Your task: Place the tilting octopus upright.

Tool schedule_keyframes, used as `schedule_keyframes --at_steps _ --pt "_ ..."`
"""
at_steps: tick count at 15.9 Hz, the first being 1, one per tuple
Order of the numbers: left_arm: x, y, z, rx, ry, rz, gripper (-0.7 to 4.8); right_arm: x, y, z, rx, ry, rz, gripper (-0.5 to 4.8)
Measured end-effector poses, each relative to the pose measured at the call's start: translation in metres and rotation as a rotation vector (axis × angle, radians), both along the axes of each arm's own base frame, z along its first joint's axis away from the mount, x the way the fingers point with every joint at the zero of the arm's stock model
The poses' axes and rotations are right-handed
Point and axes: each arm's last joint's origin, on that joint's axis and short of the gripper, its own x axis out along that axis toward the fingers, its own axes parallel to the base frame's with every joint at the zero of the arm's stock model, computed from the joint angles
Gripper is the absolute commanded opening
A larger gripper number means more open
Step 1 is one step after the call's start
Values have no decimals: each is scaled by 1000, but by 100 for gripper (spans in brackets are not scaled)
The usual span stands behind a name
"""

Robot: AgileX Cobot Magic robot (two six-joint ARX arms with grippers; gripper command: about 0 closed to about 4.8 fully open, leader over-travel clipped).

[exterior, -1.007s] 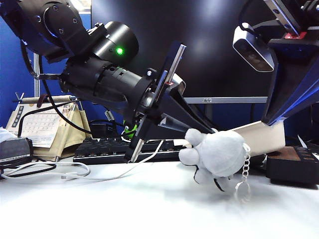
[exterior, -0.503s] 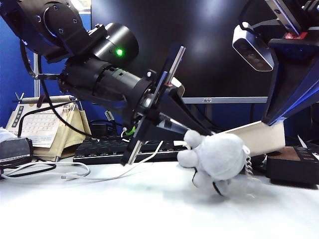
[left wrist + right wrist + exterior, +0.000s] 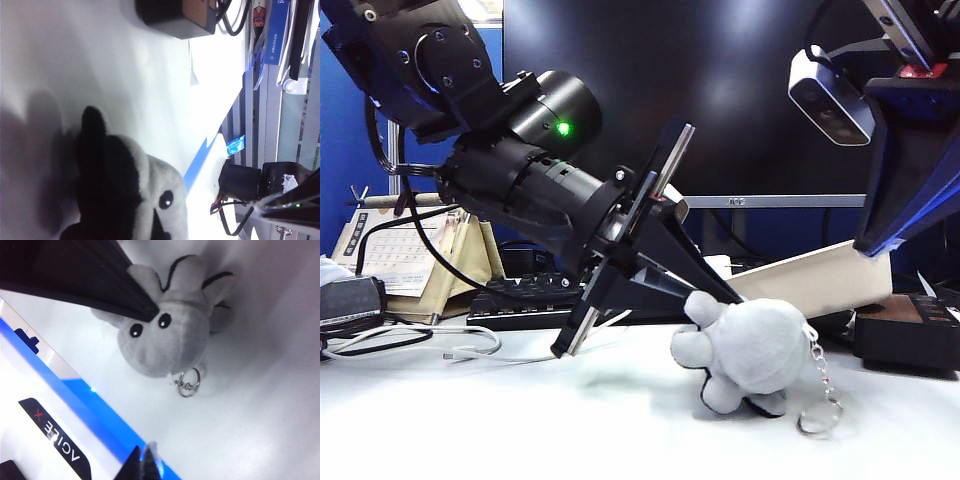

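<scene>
On the white table [image 3: 520, 420], backed by a keyboard [image 3: 515, 300] at 9 o'clock, the octopus [image 3: 750, 345] sits gripped by the closed left gripper [image 3: 715, 295]; the right gripper's [image 3: 142, 460] fingers look closed.

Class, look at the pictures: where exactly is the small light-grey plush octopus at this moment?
In the exterior view the small light-grey plush octopus sits right of centre on the white table, at the tip of the left pincer, its silver keyring on the table beside it.
</scene>
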Motion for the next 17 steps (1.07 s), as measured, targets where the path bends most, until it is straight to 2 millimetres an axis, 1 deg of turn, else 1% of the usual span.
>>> schedule_keyframes --at_steps 2,3,5,9,11,12,17 --pt "1 -1 1 -6 -15 4 2 0 0 0 0 -1 1 -1" --pt "1 -1 1 -8 -18 5 63 0 0 0 0 -1 1 -1" --pt "1 -1 1 -7 -19 5 90 0 0 0 0 -1 1 -1" --pt "1 -1 1 -7 -20 7 95 0 0 0 0 -1 1 -1" --pt "1 -1 1 -8 -22 7 166 0 0 0 0 -1 1 -1" --pt "1 -1 1 -8 -22 7 184 0 0 0 0 -1 1 -1" --pt "3 0 0 13 -39 33 184 0 0 0 0 -1 1 -1"
